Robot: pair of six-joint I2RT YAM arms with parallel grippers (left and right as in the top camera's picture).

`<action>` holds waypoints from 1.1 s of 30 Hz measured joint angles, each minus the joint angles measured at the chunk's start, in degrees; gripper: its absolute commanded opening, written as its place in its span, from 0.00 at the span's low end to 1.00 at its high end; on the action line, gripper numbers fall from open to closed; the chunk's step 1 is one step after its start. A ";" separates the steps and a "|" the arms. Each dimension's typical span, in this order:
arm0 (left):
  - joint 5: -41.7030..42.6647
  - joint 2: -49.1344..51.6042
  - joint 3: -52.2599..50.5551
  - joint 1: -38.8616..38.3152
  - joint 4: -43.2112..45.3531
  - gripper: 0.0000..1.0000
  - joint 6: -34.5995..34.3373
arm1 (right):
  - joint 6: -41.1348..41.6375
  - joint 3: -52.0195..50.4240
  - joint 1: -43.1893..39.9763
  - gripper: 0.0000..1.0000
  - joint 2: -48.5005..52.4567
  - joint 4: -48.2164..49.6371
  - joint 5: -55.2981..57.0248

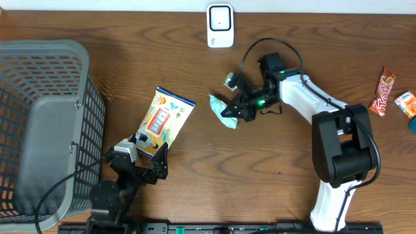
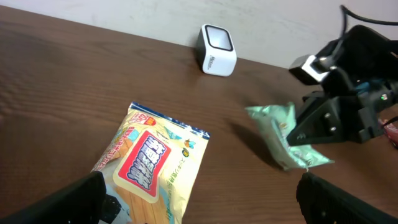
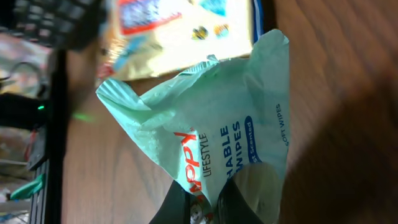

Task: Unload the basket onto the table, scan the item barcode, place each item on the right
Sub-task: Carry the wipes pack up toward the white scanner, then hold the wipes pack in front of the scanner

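Pale-green wipes packet [image 1: 218, 105], apparently crumpled

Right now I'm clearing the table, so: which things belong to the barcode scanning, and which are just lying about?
In the job:
green wipes packet, held in the right fingers
white scanner

Lying about:
yellow snack bag
grey basket
candy bar
small packet beside it

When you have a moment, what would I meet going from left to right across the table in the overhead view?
grey plastic mesh basket → yellow snack bag → mint-green wipes packet → red-orange candy bar → small blue-and-orange packet. The white scanner lines up with the wipes, so it is left out.
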 measured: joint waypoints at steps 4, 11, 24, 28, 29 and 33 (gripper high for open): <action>-0.02 -0.02 0.00 0.00 0.00 0.98 0.00 | 5.99 0.00 2.56 0.01 0.00 1.38 4.44; 0.00 -0.02 0.00 0.00 0.00 0.98 0.00 | 10.84 0.00 4.50 0.01 0.00 1.42 7.80; -0.02 -0.02 0.00 0.00 0.00 0.98 0.00 | 16.06 0.26 4.50 0.01 -10.82 -2.64 14.58; -0.02 -0.02 0.00 0.00 0.02 0.98 0.00 | 18.56 1.75 4.55 0.01 -22.86 -2.97 21.79; -0.02 0.00 0.00 0.00 0.00 0.98 0.00 | 18.99 2.08 4.57 0.01 -25.38 -3.17 23.23; 0.00 0.00 0.00 0.00 0.02 0.98 0.00 | 20.04 2.58 4.61 0.01 -33.20 -4.02 27.15</action>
